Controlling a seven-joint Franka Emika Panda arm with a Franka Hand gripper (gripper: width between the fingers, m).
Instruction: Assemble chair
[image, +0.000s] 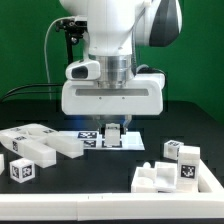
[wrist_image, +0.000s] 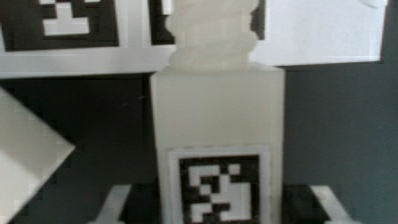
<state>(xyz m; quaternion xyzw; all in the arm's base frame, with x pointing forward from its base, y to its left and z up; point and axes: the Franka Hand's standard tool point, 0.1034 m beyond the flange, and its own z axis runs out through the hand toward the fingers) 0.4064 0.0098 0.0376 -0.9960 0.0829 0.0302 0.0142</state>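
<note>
In the wrist view a long white chair bar (wrist_image: 217, 110) with a black-and-white tag runs straight out from my gripper (wrist_image: 222, 207). The gripper is shut on the bar's tagged end, with a dark finger (wrist_image: 128, 203) pressed against each side. The bar's far end narrows to a knobbed peg (wrist_image: 214, 35). In the exterior view the gripper (image: 114, 131) hangs at the middle of the table, and the bar (image: 114, 136) points down over the marker board (image: 92, 139). Other white chair parts (image: 45, 146) lie at the exterior view's left.
A tagged white cube (image: 22, 170) sits near the front at the exterior view's left. A stepped white block (image: 165, 180) with tagged pieces (image: 187, 162) stands at the exterior view's right. A slanted white part (wrist_image: 27, 150) lies beside the bar in the wrist view. The tabletop is black.
</note>
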